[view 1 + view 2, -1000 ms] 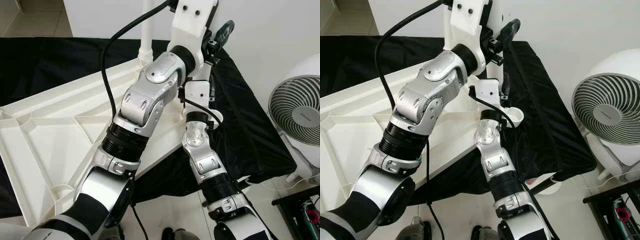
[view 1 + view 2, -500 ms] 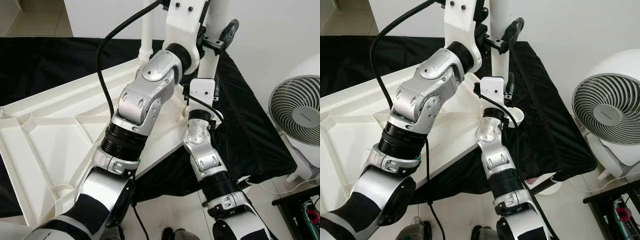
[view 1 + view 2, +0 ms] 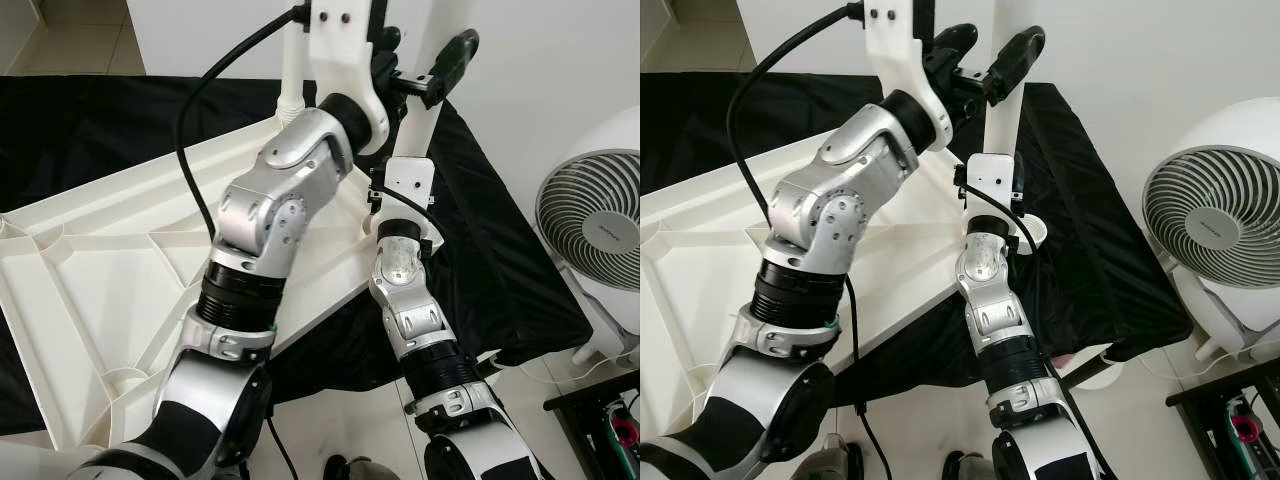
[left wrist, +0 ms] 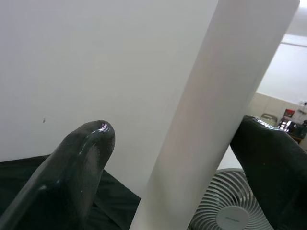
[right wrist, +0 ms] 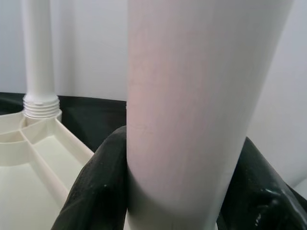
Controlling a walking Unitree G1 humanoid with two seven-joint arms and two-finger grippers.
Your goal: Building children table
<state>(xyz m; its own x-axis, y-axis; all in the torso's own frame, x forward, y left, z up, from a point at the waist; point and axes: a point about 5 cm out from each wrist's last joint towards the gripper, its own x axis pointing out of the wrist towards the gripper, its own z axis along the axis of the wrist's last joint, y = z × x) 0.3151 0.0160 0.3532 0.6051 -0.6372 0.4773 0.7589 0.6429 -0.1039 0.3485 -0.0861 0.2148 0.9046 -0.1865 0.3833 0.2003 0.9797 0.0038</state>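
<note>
Right wrist view has the right gripper [image 5: 175, 191] clamped low on the upright leg [image 3: 1002, 100] at the tabletop's [image 3: 90, 300] far right corner, left gripper [image 3: 975, 55] spread around it higher, looks light, stiff, slick plastic, so hold low.

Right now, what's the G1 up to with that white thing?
It is fitting a white table leg into a corner of the upturned tabletop. The right gripper is shut on the leg low down; the left gripper straddles it higher up, fingers apart. Another leg already stands in the far corner.
</note>
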